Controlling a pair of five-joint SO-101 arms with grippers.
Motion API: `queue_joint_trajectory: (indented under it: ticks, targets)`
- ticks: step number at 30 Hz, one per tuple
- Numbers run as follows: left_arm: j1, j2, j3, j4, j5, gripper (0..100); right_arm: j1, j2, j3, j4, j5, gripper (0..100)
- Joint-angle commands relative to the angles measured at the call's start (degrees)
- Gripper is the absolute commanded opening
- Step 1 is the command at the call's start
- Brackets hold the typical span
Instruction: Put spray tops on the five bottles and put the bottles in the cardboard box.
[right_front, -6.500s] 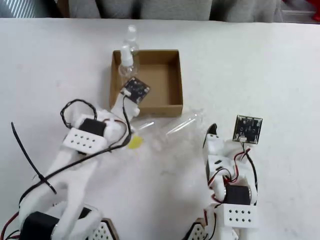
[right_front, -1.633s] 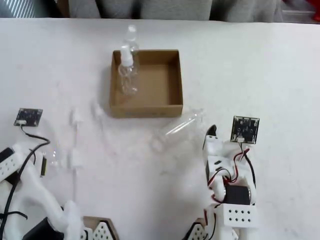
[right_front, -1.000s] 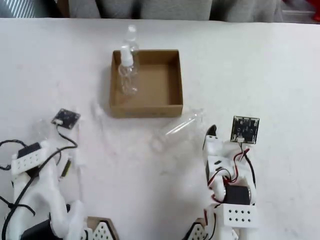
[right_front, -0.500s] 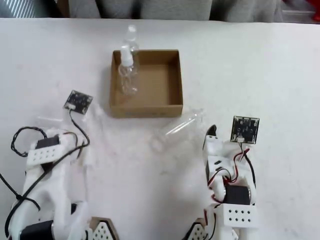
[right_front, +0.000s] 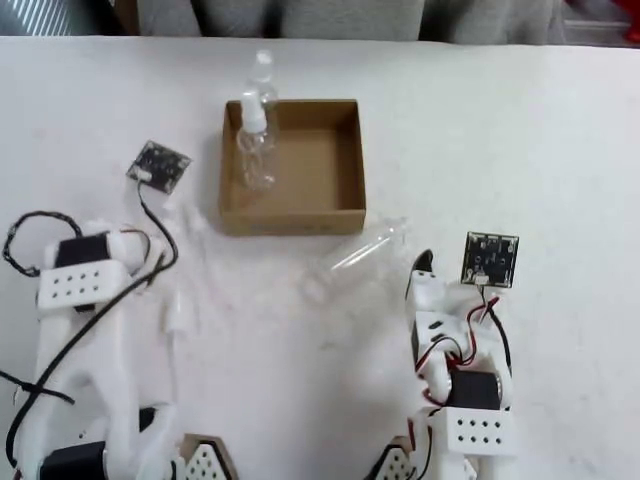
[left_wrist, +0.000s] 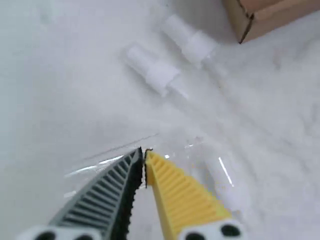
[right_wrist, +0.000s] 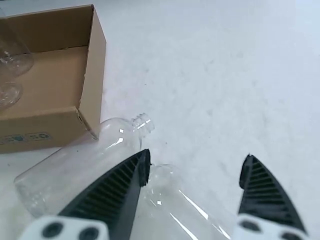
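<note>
Left claw (left_wrist: 145, 156) (jaws closed, gripping nothing visible) points toward the nearer spray top (left_wrist: 150, 75), lying slantwise just ahead.

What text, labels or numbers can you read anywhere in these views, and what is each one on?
No text is readable.
Cardboard box: small printed marks low on an outer wall, too blurred to read.
Clear bottles and spray tops: no print that I can make out.
</note>
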Motion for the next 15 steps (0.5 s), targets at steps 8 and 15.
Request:
queue_joint_trajectory:
  ticks: [8, 15]
  targets:
    - [-4.53, -0.04, -5.98, 7.03, -41.85, 3, 0.22, -0.75, -0.53, -0.31, 0.7, 26.5]
    - [-8.66, 0.04, -3.25, -0.62, -48.0, 17, 0.22, -0.75, -0.53, -0.31, 0.7, 26.5]
